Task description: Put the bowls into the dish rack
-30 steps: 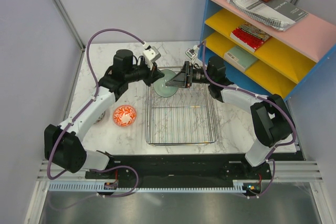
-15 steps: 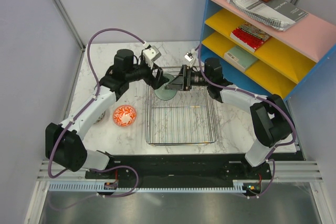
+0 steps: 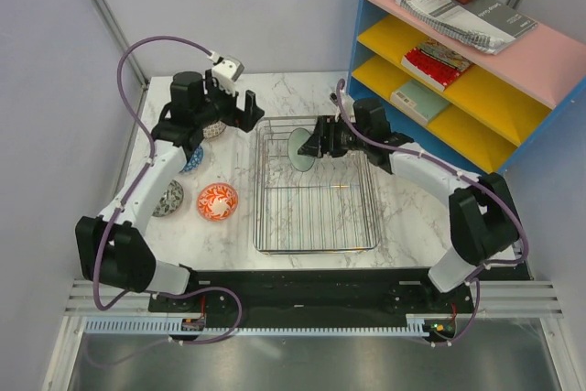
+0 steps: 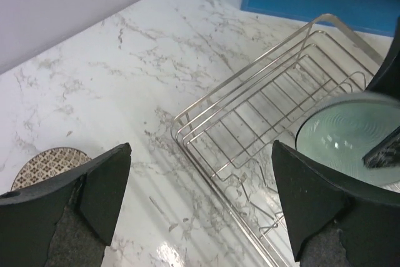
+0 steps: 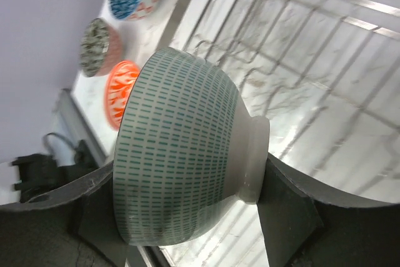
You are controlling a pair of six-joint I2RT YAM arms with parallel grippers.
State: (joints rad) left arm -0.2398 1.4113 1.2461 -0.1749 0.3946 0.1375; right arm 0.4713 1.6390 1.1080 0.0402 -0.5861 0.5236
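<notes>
The pale teal-green bowl is tipped on edge over the far end of the dish rack, and my right gripper is shut on it. In the right wrist view the bowl sits clamped rim to foot in the right gripper. My left gripper stands open and empty over the table, left of the rack's far corner. Its wrist view shows the left gripper wide apart above the marble, with the rack and the teal bowl off to the right.
Left of the rack lie a red-orange bowl, a speckled grey bowl, a blue bowl and a patterned bowl. A blue shelf unit stands at the back right.
My left gripper has opened, let go of the teal bowl and pulled back left, away from the rack. The right gripper keeps hold of the bowl, now turned more on edge.
</notes>
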